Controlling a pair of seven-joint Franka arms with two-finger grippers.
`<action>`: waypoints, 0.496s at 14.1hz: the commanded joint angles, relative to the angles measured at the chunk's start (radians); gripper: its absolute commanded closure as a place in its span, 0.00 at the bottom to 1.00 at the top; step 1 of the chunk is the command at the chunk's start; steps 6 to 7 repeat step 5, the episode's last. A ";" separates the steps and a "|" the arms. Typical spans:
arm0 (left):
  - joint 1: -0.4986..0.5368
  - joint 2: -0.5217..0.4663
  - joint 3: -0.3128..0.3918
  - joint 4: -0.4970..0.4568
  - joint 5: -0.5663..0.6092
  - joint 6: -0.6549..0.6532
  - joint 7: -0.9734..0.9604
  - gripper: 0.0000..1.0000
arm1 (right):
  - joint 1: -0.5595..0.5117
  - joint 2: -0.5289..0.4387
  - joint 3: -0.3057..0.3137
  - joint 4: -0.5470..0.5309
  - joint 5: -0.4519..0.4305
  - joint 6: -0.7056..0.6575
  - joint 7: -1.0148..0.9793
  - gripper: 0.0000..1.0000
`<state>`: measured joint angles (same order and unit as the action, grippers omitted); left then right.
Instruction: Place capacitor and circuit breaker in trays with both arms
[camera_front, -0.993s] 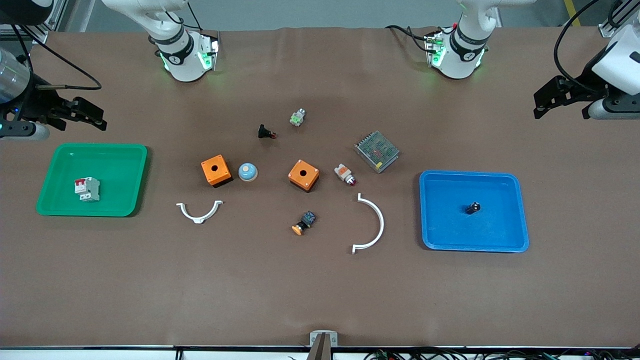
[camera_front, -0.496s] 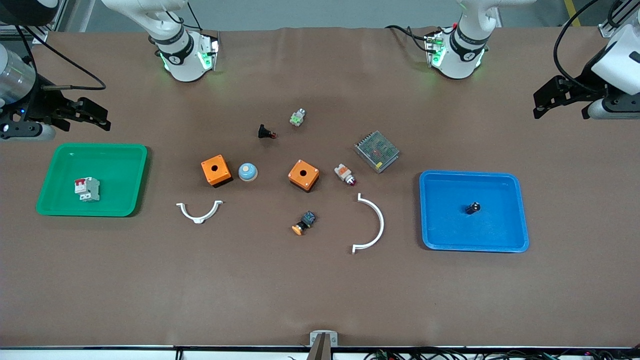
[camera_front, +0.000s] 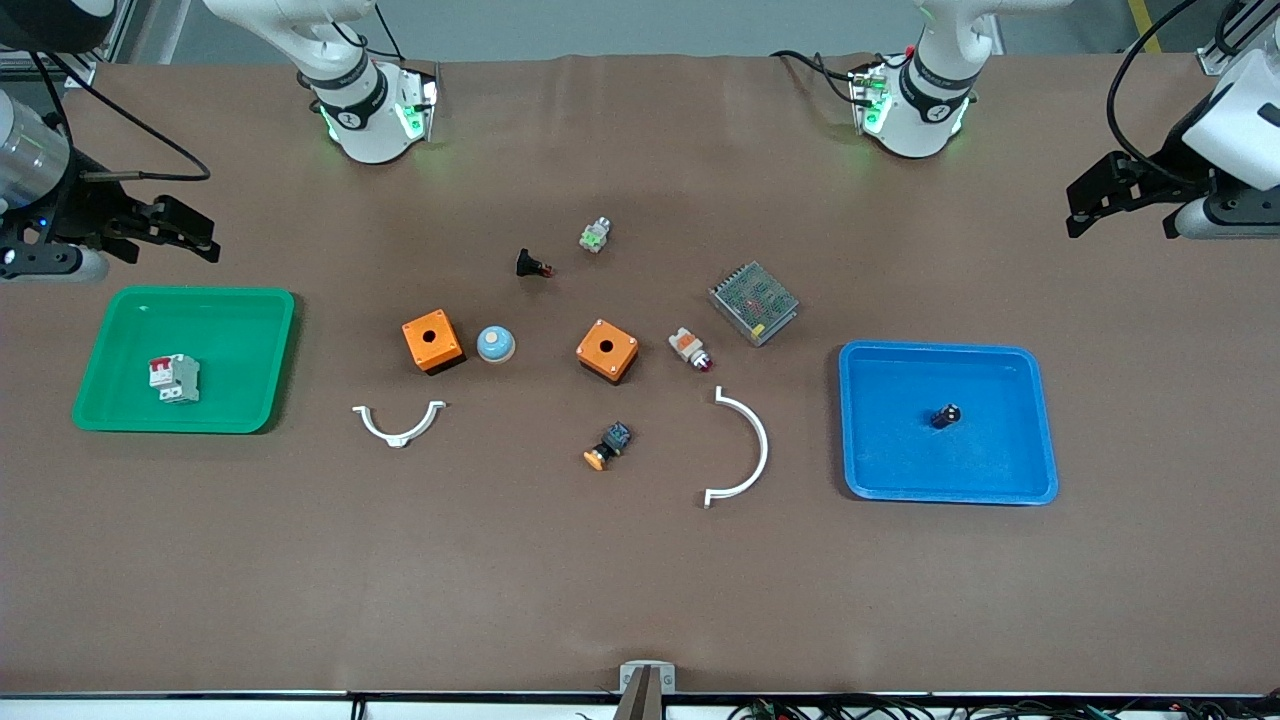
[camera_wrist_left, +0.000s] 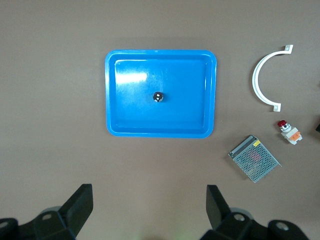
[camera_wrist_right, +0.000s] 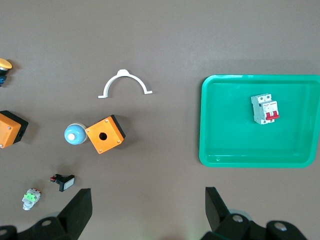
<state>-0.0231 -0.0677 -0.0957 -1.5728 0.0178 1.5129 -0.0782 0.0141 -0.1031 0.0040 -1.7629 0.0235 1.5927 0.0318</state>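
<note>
The capacitor (camera_front: 946, 415), a tiny black cylinder with a pale top, lies in the blue tray (camera_front: 1040, 430) at the left arm's end of the table. It also shows in the left wrist view (camera_wrist_left: 158, 96), in the tray (camera_wrist_left: 111, 95). The white-grey circuit breaker (camera_front: 174, 378) with red toggles lies in the green tray (camera_front: 270, 360) at the right arm's end, and in the right wrist view (camera_wrist_right: 265, 108). My left gripper (camera_front: 1092, 203) hangs open and empty in the air over bare table beside the blue tray. My right gripper (camera_front: 188, 234) hangs open and empty over bare table beside the green tray (camera_wrist_right: 207, 130).
Between the trays lie two orange boxes (camera_front: 432, 340) (camera_front: 607, 350), a blue dome (camera_front: 495, 344), two white arcs (camera_front: 398, 424) (camera_front: 745, 450), a metal mesh unit (camera_front: 753, 302) and several small push-buttons (camera_front: 532, 264).
My right gripper has shifted very slightly. The left arm and all the parts on the table have not moved.
</note>
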 joint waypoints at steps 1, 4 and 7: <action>0.000 0.006 0.004 0.017 -0.015 -0.002 0.023 0.00 | 0.007 -0.015 -0.009 -0.010 0.012 0.006 0.008 0.00; 0.000 0.008 0.005 0.017 -0.015 -0.002 0.023 0.00 | 0.006 -0.015 -0.010 -0.004 0.012 0.003 0.008 0.00; 0.000 0.008 0.004 0.017 -0.015 -0.002 0.021 0.00 | 0.006 -0.015 -0.010 -0.004 0.012 0.003 0.008 0.00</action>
